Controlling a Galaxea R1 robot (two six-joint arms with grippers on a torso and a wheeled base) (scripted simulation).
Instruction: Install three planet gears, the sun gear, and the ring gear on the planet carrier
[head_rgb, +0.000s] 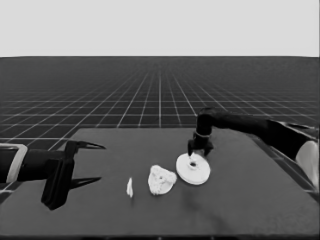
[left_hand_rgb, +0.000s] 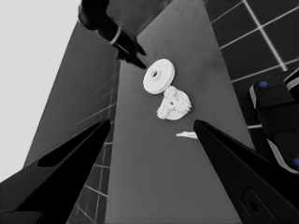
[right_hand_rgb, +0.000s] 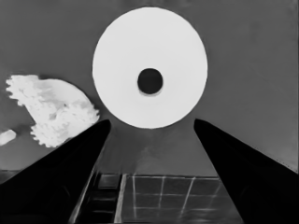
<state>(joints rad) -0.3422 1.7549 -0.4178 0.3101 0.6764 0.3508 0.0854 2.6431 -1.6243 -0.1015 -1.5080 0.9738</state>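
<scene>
The larger round part (head_rgb: 193, 170), a thick white disc with a small dark centre hole, lies right of the table's middle. My right gripper (head_rgb: 198, 149) hangs open just over its far rim, and in the right wrist view the same disc (right_hand_rgb: 149, 51) lies beyond the open fingers (right_hand_rgb: 150, 121) with nothing between them. To the disc's left, small toothed gears (head_rgb: 158, 175) sit bunched on the smaller round part (head_rgb: 170, 182), which they mostly cover. My left gripper (head_rgb: 86, 162) waits open over the table's left end, holding nothing.
A thin white piece (head_rgb: 130, 187) stands left of the gear cluster. In the left wrist view the larger round part (left_hand_rgb: 159, 75), the gears (left_hand_rgb: 174, 103) and the thin white piece (left_hand_rgb: 187, 135) lie in a row. Dark machinery with blue lights (left_hand_rgb: 275, 116) sits past the table's edge.
</scene>
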